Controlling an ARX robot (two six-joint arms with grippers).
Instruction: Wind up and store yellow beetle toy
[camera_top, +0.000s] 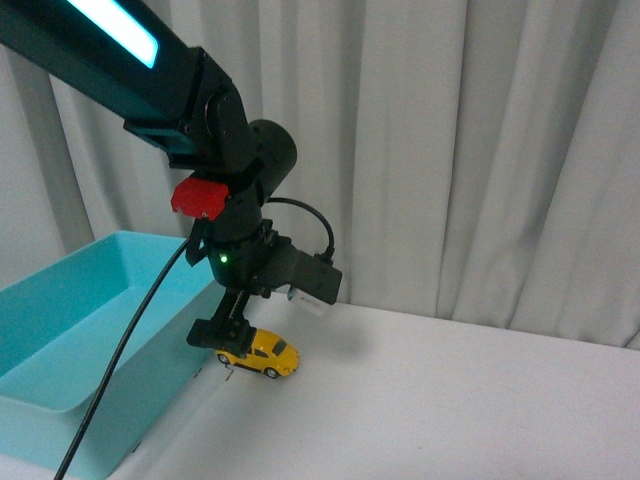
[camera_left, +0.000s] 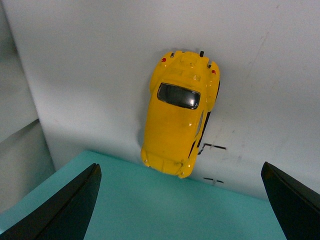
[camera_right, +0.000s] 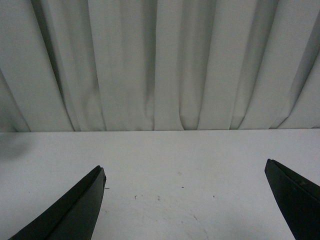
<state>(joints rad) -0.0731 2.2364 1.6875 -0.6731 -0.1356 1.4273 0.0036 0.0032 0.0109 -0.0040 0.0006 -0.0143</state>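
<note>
Front, left wrist share yellow beetle toy; right faces curtain.

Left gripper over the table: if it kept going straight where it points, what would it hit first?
Most likely the yellow beetle toy, just below the left gripper and framed by its open fingers. The teal bin's edge is right beside it and might be touched first; depth is unclear.

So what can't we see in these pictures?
- Underside of the car: hidden by its own body, front and left wrist views.
- One end of the car: behind the left fingers, front view.
- The bin: cut off by the left edge, front view.
- Right wrist view: only table and curtain, no car.
</note>
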